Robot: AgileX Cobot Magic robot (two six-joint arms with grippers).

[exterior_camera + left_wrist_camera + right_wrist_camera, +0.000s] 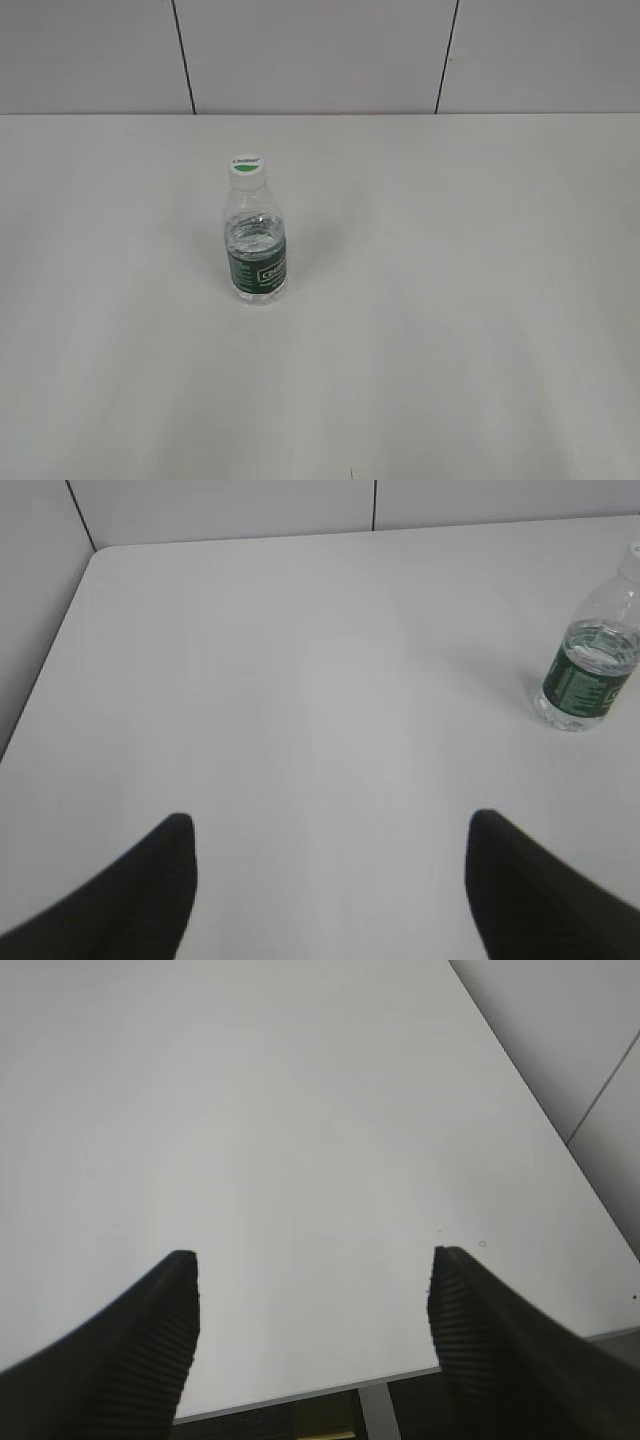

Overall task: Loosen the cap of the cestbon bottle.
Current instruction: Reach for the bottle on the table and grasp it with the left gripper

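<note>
A cestbon bottle (257, 245), part filled with clear water, is seen upright left of centre on the white surface (460, 300), its white cap (246, 166) screwed on. Both sets of jaws are spread wide and empty; the bottle is placed far right of the left jaws.

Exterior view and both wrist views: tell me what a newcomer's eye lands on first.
The cestbon bottle stands upright and alone, left of centre on the white table, its white cap on. The left gripper and the right gripper hang open over bare table, holding nothing.
</note>
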